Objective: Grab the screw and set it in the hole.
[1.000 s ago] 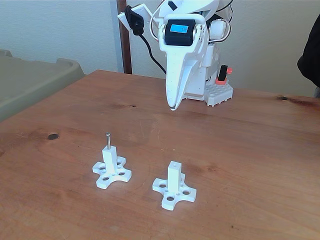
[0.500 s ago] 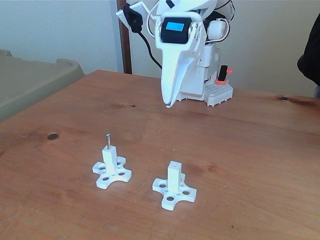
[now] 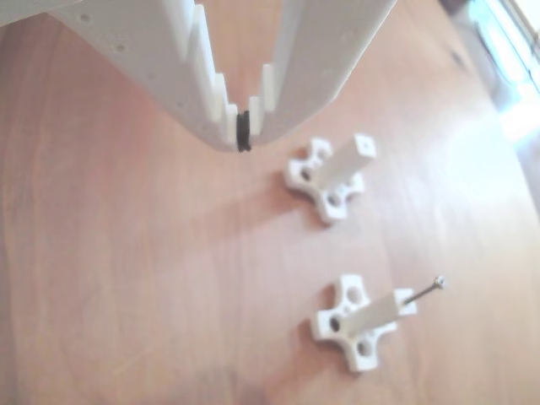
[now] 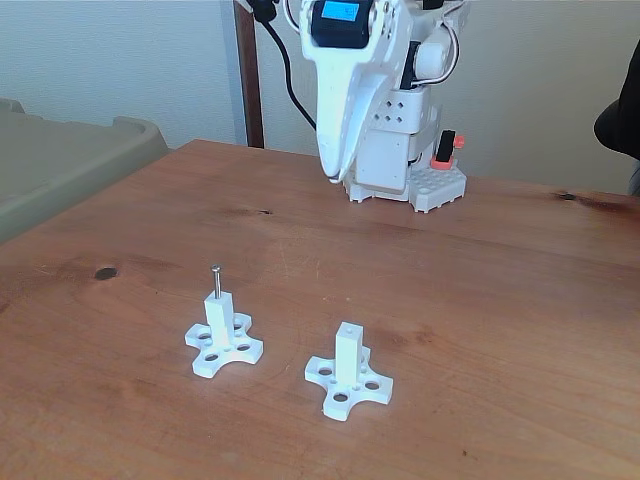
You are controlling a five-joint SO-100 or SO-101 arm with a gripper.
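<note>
Screw (image 4: 215, 281) upright in left post's hole (image 4: 216, 297)

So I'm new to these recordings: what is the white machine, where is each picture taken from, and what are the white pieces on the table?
The white machine is a small robot arm bolted at the far edge of a wooden table. Its pointed end is the gripper, two jaws that pinch things. They are closed and hold nothing, hanging well above the table.

The fixed view comes from a camera standing across the table, facing the arm. The other view looks down past the gripper, so the jaws fill its top edge.

On the table stand two white cross-shaped stands, each with a square post. In the fixed view, the left post has a thin screw sticking up out of its top. The right post shows an empty hole in its top.
</note>
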